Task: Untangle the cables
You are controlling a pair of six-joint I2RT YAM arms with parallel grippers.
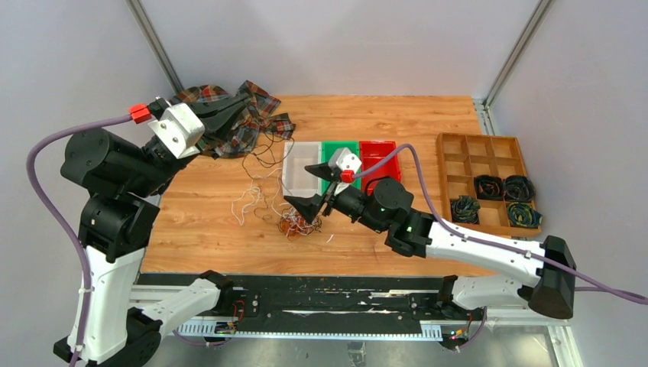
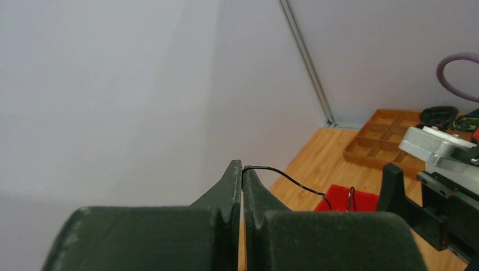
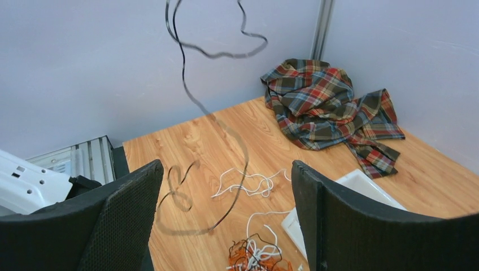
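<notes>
Though faint overhead, pinched black cable [image 2: 294,180]

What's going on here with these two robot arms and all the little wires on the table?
The two arms are untangling thin wires. The left end effector is shut on a thin black wire, lifted high above the wooden table. The right end effector is open, over the knotted clump of orange-brown and white wires near the table's middle. A few loose white wires lie beside it.
</notes>
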